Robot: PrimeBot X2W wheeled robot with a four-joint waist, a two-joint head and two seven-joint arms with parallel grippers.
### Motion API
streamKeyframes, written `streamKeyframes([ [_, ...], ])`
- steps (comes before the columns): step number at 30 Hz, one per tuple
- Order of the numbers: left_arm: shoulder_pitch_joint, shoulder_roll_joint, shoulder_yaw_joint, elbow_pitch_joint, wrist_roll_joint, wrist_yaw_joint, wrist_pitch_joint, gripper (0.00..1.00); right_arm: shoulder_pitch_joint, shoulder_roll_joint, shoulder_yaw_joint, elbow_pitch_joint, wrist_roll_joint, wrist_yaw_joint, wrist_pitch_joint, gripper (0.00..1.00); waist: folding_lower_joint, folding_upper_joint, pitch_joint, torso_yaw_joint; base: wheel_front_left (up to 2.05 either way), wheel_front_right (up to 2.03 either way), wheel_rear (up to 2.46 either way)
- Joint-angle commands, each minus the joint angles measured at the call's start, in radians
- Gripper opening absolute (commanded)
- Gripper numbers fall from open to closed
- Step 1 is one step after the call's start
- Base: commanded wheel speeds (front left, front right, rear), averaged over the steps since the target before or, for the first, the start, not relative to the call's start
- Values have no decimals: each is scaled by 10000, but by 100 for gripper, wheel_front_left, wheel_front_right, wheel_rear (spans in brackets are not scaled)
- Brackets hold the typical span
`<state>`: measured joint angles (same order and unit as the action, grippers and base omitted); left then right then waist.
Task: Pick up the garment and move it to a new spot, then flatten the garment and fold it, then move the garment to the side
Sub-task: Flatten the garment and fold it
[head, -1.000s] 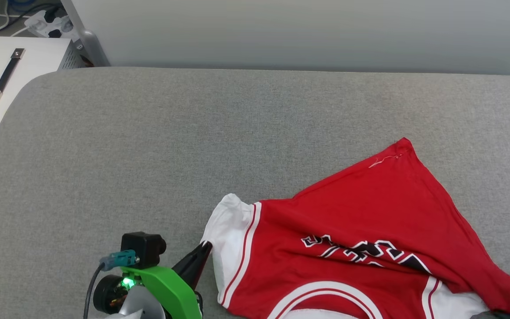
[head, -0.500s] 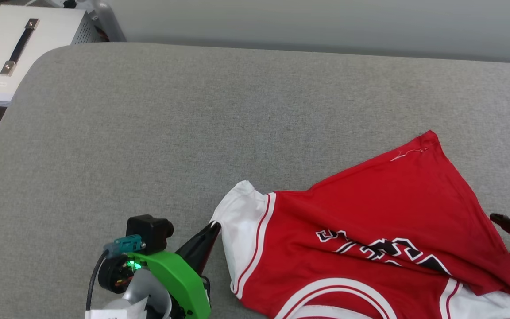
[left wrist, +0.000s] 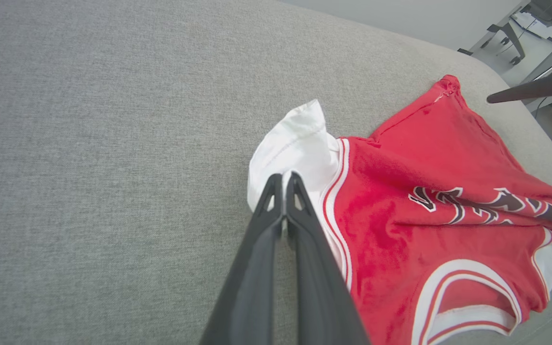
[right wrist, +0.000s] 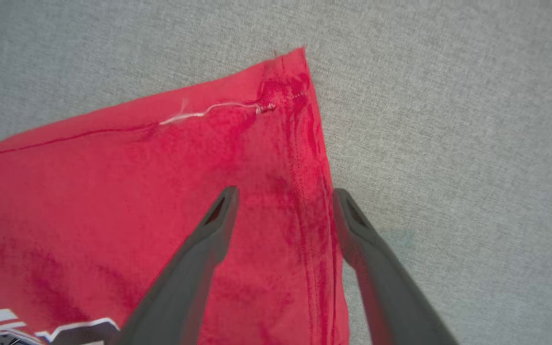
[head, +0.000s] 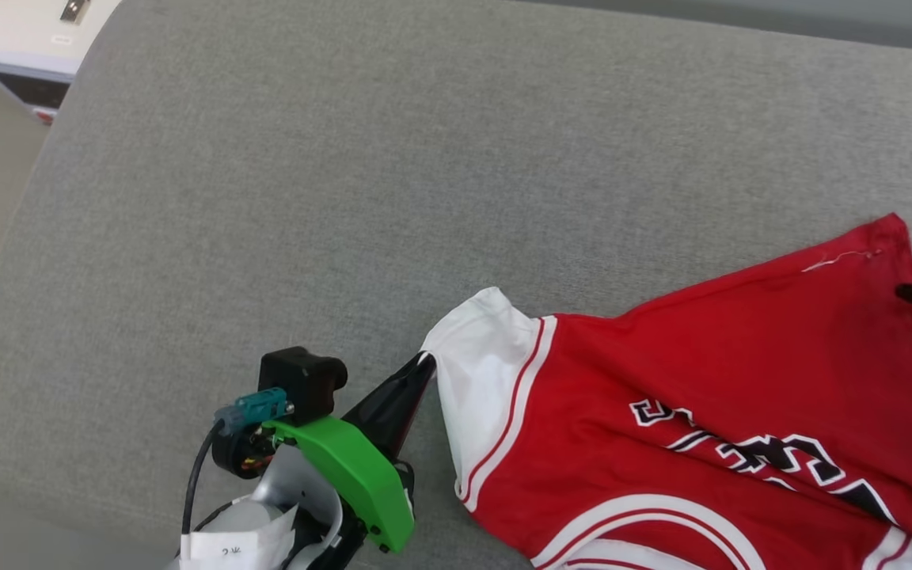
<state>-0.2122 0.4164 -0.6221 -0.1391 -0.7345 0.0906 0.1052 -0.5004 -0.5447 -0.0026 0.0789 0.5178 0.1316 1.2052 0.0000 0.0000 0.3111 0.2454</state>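
The red shirt lies spread, with some folds, on the near right part of the grey cushion, its black lettering facing up and one white sleeve pointing toward the cushion's middle.

The left gripper has its two dark fingers pressed tight together. Their tips sit at the edge of the white sleeve, where the cloth draws to a small point, so they look pinched on it. This arm comes in from the cushion's near edge, and its green bracket and fingers slant low toward the sleeve.

The right gripper is spread wide above the shirt's far corner. One finger is over red cloth and the other is over bare cushion, so they straddle the hem. I cannot tell whether they touch it.

A white box stands beyond the cushion's far left corner.
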Motion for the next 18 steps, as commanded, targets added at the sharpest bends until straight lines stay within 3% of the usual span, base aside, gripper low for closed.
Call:
streamKeyframes([
  [1,-231,-90,-35,21,61,-96,-84,0,-248,-30,69,225,-137,-9,-75,100,0,0,514,514,0,0,0],
  [18,-670,-292,-105,308,102,-259,-308,0,-837,-220,871,1911,-513,-9,-694,100,0,0,1067,898,0,0,0],
])
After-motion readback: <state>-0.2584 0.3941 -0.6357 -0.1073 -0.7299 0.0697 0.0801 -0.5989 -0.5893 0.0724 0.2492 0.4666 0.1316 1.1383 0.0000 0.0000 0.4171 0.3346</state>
